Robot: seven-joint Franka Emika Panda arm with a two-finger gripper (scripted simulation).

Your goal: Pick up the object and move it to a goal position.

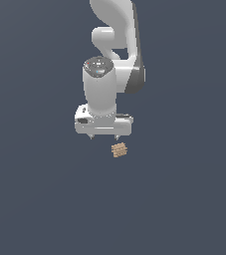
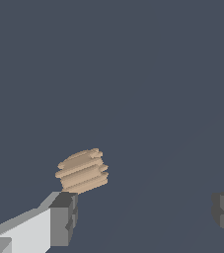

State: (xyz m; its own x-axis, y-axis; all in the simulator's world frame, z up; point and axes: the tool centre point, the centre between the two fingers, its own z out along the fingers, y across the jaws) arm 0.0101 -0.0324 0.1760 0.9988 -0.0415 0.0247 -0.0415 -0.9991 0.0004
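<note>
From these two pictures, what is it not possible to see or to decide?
- Exterior view: the arm is cut off by the top edge; its base is out of frame.
- Exterior view: whether the block rests on a surface; the flat background hides depth.
- Wrist view: the fingers are cut by the edges.

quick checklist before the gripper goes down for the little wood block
1. Jaws apart: ok, the gripper is open, both fingers wide apart.
2. Nothing held: ok.
3. Block centred between the fingers: not ok; in the wrist view the block sits close by one finger, off the middle.
4. Block clear of other things: ok, none nearby.
5. Height above the block: cannot tell.
6. Goal position: cannot tell, no marker visible.
</note>
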